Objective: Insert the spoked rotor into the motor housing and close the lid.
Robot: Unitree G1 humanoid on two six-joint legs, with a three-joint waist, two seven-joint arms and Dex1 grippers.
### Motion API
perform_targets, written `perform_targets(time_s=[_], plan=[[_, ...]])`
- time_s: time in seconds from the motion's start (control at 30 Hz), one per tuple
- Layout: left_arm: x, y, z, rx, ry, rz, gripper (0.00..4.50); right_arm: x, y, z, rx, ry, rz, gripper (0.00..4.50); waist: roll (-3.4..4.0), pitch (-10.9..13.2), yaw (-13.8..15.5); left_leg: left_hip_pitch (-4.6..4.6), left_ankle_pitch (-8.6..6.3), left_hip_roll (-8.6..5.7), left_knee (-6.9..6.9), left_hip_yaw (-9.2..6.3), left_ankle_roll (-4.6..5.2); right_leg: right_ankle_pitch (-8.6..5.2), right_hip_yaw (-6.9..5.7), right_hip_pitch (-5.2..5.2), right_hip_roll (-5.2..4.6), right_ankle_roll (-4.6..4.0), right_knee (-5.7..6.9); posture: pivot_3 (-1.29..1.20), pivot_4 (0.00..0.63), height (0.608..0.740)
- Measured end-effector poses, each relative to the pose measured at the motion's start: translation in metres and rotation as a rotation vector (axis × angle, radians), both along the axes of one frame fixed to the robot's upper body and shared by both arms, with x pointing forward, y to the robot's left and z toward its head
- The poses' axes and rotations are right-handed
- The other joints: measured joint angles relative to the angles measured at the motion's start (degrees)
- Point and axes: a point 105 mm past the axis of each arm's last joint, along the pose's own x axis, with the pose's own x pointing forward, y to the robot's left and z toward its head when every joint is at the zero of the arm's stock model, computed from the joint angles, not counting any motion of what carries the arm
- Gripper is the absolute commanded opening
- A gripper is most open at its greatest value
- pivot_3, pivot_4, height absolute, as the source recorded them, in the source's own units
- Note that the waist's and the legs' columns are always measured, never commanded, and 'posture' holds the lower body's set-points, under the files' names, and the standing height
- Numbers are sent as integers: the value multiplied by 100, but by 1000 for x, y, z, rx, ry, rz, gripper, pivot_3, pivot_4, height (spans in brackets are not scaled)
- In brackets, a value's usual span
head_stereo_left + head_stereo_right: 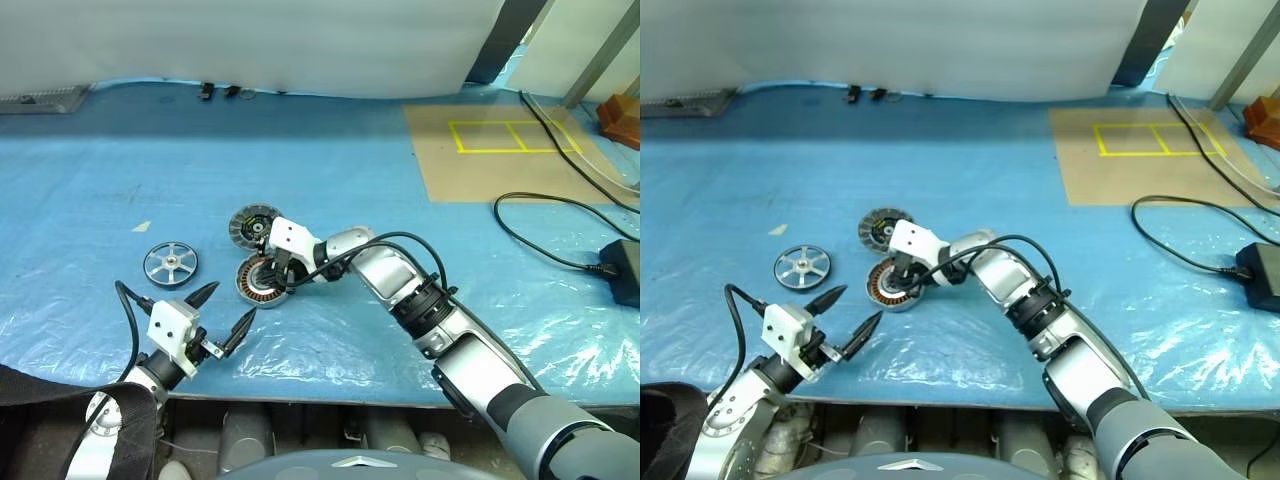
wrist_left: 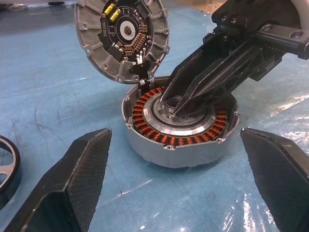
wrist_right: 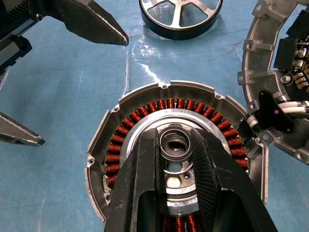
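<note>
We find the motor housing [image 1: 263, 279] resting open-side up on the blue-covered table [image 1: 400, 230], copper windings exposed around its silver centre. The lid [image 1: 251, 224] lies just beyond it on the far side, inner face up and touching the housing rim; short wires appear to link the two, which would explain why the lid is parked so close.

The right pincer [image 3: 175, 145] reaches in from the right and angles down onto the housing. Its fingers are drawn nearly together, and their tips sit at the small bearing ring in the central hub. We judge this hold is meant to steady or centre the housing. Whether the tips actually grip the ring cannot be confirmed.

The spoked rotor [image 1: 170, 264] lies flat on the table, to the left of the housing and clear of it, not yet picked up. The left pincer [image 1: 227, 313] hovers near the front table edge with its fingers spread wide and nothing between them. It points toward the housing, with the rotor just off to its left. We judge it is positioned ready to collect the rotor.
</note>
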Motion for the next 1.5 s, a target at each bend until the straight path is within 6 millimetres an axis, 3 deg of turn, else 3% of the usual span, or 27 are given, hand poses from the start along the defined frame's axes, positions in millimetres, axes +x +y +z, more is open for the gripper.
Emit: perform_targets(time_s=[1.5], plan=[[4,-2,3,3,-9,-12,4500,-2,1,2,2,28,-5,579,0,0,0,2,0,0,1,0,0,1,0,2,0,-1,3,0,150,740]])
